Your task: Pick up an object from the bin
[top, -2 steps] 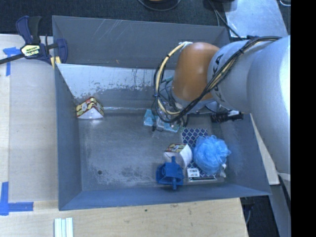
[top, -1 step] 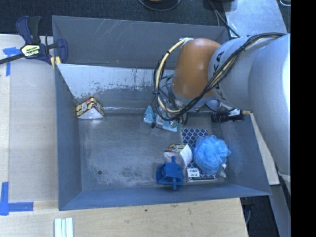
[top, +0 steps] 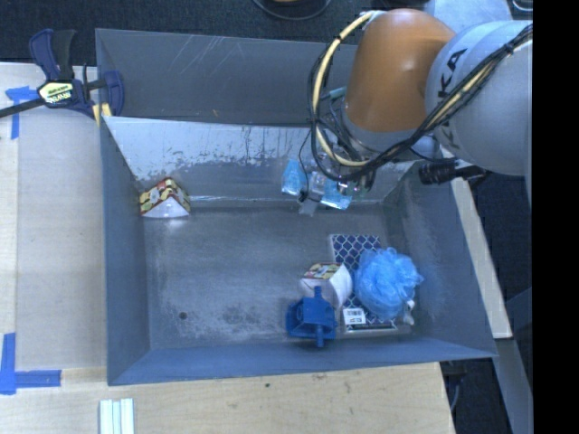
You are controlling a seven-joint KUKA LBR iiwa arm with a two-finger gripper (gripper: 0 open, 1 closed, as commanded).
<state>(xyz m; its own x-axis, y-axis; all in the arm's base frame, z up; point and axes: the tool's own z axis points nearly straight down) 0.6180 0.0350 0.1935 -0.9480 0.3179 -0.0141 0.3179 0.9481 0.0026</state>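
Arm (top: 479, 89): reaches in from the right, wrist under an orange cover (top: 393, 66), yellow and black cables (top: 327, 57) looping round it.
Tool (top: 321, 193): low at the foot of the bin's far wall, right of the middle, tucked beneath the wrist.
Tool state: cannot tell how far open, nor whether anything is gripped; mostly hidden by the wrist and cables.
Thing at the tool: a pale blue piece (top: 293, 179), crinkled-looking, right against the tool on its left side, with a similar pale blue bit on its right; unclear whether held, or merely lying at the wall.
Bin (top: 127, 269): grey metal with sloping walls, floor scuffed and largely bare in the middle and left.
Far left corner: a small wedge-shaped carton (top: 164, 199), printed in red and yellow, alone, well apart from the tool.
Near right corner: a small heap, apart from the tool.
Heap, back: a flat piece with a blue-and-white lattice pattern (top: 353, 243).
Heap, right: a blue mesh puff (top: 387, 278), touching the patterned piece.
Heap, middle: a white container (top: 329, 283) with a printed label, lying beside the puff.
Heap, front: a dark blue plastic thing (top: 313, 320), just beside a flat labelled pack (top: 366, 318).
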